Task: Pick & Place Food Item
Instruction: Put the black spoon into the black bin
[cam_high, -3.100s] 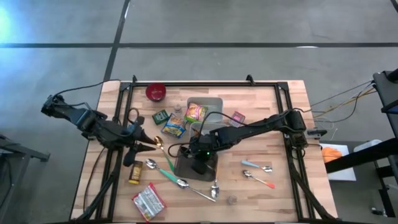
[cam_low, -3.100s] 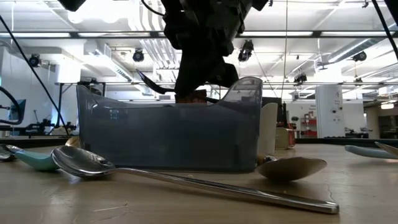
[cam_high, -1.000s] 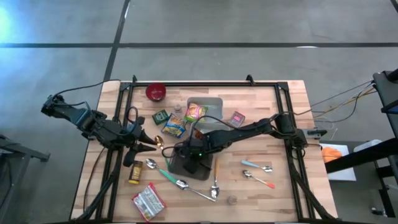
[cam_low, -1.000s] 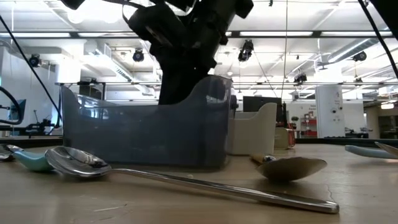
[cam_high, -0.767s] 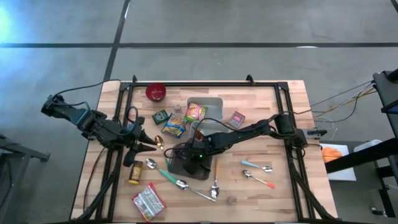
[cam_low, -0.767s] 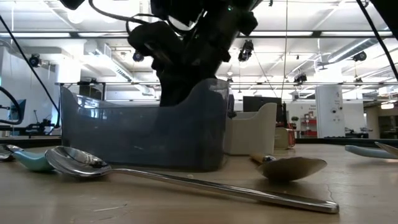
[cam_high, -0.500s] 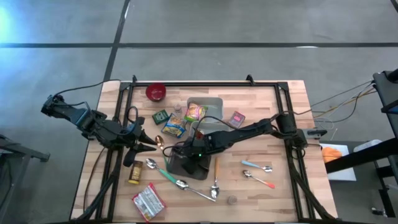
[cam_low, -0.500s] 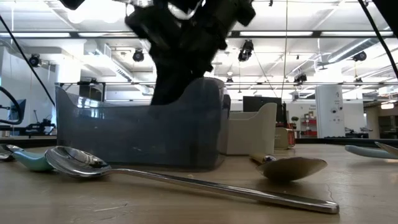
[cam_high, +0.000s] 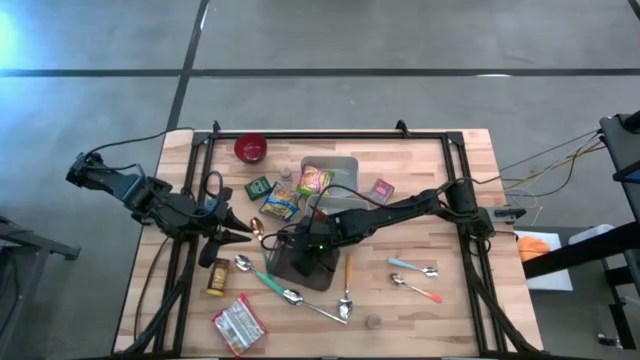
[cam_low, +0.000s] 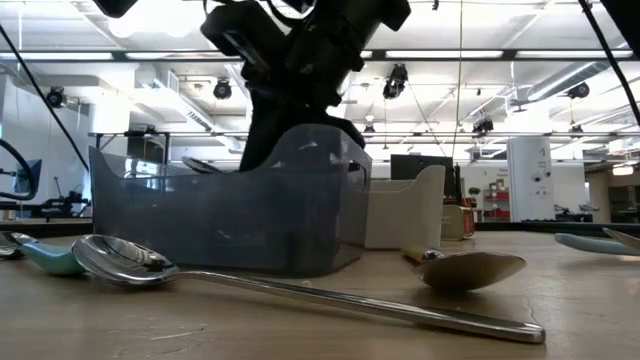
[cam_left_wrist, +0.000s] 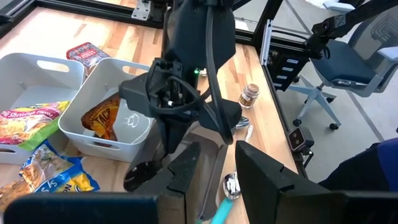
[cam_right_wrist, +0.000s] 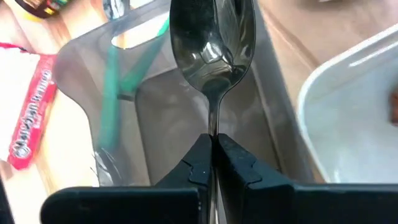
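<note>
Right wrist view | R gripper (cam_right_wrist: 212, 149) clamped on spoon (cam_right_wrist: 212, 37) handle | over grey bin (cam_right_wrist: 186, 112)

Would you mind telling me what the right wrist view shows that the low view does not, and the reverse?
Only the right wrist view shows the right gripper's jaws shut on a spoon held over the grey bin. Only the low view shows a long spoon lying on the table before the grey bin, and the room behind. Both show the grey bin, with a white bin beside it.
</note>
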